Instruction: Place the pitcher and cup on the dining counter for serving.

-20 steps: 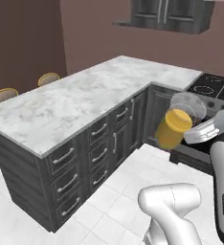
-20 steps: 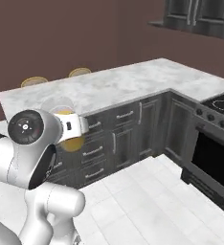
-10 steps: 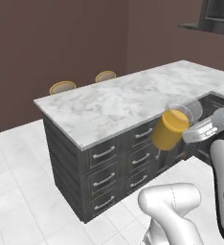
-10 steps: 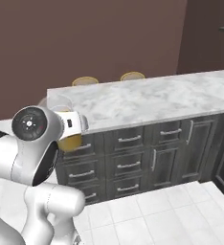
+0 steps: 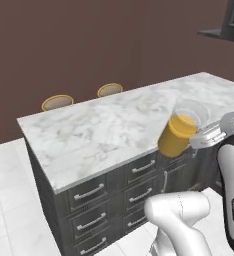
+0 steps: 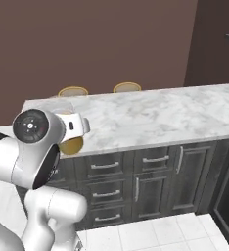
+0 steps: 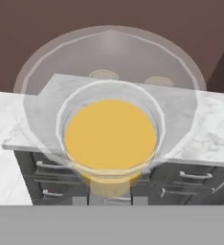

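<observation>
Fingers (image 5: 205, 138) pinching pitcher (image 5: 179, 134), held tilted in air just off counter (image 5: 114, 125) front edge. Best to level it, carry over marble, lower gently, then release.

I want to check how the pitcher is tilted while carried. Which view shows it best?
The left base view: the pitcher shows side-on, tilted, held over the dining counter edge. The hand view looks straight into its mouth; in the right base view the arm hides most of it.
</observation>
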Robot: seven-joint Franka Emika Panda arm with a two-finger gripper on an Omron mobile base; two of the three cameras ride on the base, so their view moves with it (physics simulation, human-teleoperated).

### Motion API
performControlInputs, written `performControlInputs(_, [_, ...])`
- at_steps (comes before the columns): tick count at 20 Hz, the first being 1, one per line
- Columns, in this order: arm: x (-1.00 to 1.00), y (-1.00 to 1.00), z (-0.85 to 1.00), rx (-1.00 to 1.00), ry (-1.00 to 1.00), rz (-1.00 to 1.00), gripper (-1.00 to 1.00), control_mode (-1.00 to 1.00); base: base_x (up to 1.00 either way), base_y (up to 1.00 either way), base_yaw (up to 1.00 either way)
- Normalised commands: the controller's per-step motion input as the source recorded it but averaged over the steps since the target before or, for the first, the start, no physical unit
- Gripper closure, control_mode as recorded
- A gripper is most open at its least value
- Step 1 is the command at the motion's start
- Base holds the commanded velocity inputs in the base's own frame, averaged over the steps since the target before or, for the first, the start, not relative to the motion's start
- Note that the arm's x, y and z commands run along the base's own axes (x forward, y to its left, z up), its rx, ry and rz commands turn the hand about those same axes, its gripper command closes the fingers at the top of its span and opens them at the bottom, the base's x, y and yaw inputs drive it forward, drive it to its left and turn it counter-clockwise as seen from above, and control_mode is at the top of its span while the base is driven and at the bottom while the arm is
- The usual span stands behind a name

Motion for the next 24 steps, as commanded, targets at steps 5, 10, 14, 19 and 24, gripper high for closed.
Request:
performControlInputs(5, [0.60, -0.04, 0.00, 0.00, 0.11, 0.12, 1.00, -1.00, 0.39, -0.20, 0.09])
performControlInputs(10, [1.00, 0.09, -0.14, -0.02, 0.34, 0.21, 1.00, -1.00, 0.00, 0.00, 0.00])
performControlInputs(14, [1.00, 0.26, -0.19, -0.01, 0.35, 0.17, 1.00, -1.00, 0.00, 0.00, 0.00])
performControlInputs(19, [1.00, 0.32, -0.22, 0.00, 0.11, 0.10, 1.00, -1.00, 0.00, 0.00, 0.00])
performControlInputs(24, [0.94, 0.36, -0.35, 0.00, -0.10, 0.00, 1.00, -1.00, 0.00, 0.00, 0.00])
